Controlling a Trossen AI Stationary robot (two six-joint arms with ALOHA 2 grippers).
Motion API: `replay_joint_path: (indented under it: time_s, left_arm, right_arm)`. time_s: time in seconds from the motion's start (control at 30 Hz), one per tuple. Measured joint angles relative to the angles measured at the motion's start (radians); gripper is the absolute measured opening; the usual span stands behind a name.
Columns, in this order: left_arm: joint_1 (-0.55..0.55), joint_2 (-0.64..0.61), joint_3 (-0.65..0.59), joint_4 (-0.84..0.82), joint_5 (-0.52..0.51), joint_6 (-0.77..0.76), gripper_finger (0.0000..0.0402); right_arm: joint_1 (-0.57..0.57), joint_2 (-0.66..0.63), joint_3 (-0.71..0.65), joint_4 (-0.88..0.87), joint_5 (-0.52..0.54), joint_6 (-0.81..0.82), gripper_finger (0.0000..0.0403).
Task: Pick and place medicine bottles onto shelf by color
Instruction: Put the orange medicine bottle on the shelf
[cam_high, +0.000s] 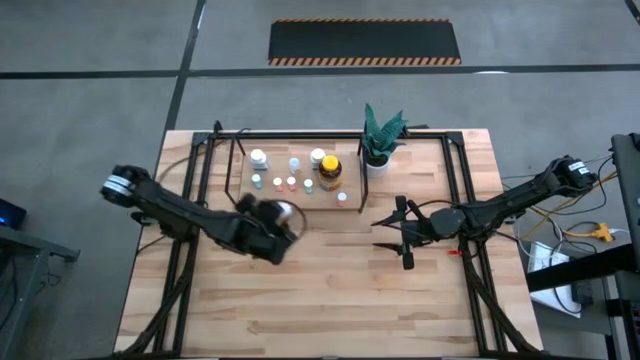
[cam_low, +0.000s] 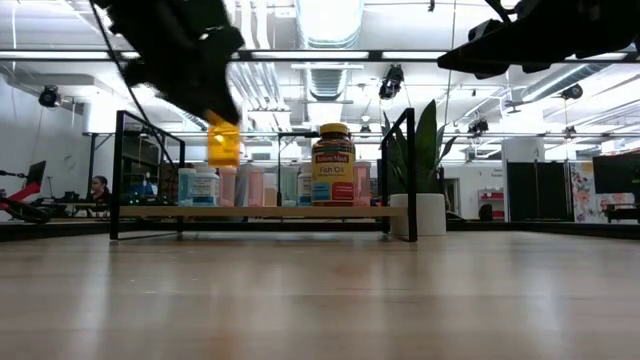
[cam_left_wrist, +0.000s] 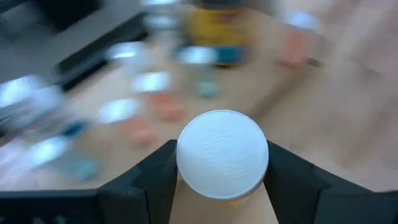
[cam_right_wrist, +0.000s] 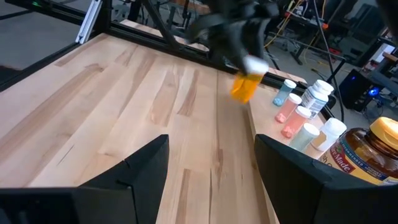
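Step in hand: carry. Left gripper (cam_left_wrist: 222, 180), centre-left in the high view, is clenched on an orange bottle (cam_low: 223, 143) with a white cap (cam_left_wrist: 222, 162), held in the air short of the shelf (cam_low: 260, 212). Behind it, bottles (cam_high: 291, 172) stand in rows on the shelf, upper centre. Next move, as I judge: lower it beside like colour. Right gripper (cam_high: 403, 232), centre-right, hangs released.

Robotics lab, exposed ceiling ducts (cam_low: 330, 75), concrete floor (cam_high: 90, 40), striped floor mat (cam_high: 365, 42)
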Motion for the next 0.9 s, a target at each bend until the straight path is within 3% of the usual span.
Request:
replay_joint_path:
  time_s: [0.13,0.3,0.57,0.9]
  left_arm:
    - [0.011,-0.067,-0.03,-0.153,-0.074,-0.204,0.0187]
    - [0.056,-0.064,-0.08,-0.148,-0.077,-0.211,0.0187]
    - [0.151,-0.041,-0.141,-0.154,-0.076,-0.355,0.0187]
    - [0.208,-0.041,-0.147,-0.141,-0.076,-0.358,0.0187]
  right_arm:
    - [0.0,0.0,0.0,0.0,0.0,0.003,0.0226]
    - [0.0,0.0,0.0,0.0,0.0,0.006,0.0226]
    - [0.0,0.0,0.0,0.0,0.0,0.008,0.0226]
    - [0.0,0.0,0.0,0.0,0.0,0.008,0.0226]
